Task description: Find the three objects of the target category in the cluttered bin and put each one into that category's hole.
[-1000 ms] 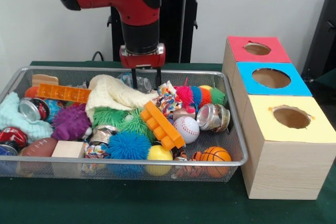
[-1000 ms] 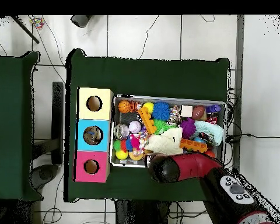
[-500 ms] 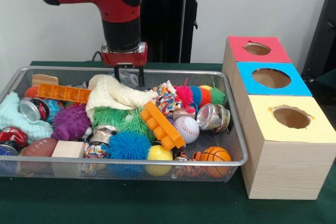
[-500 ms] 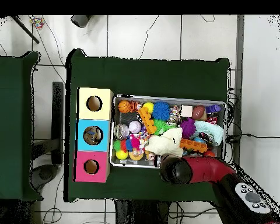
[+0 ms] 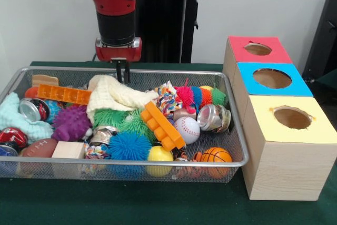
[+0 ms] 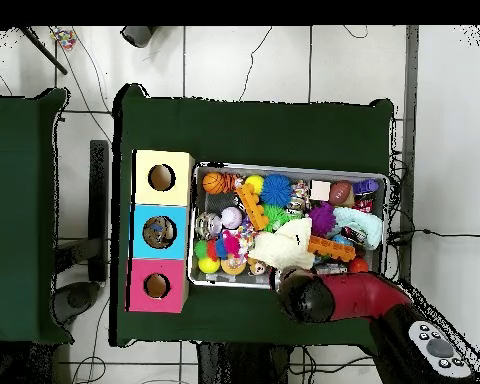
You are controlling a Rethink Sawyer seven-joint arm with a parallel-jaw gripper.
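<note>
hovering over the bin's (image 5: pixel 231 110) far rim, the end effector (image 5: pixel 122 72) looks pinched together, empty.

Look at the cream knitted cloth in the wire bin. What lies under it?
The cream cloth drapes over the clutter in the bin. A green spiky ball pokes out at its front edge and an orange toothed block runs in from one side. Whatever lies beneath its middle is covered.
</note>
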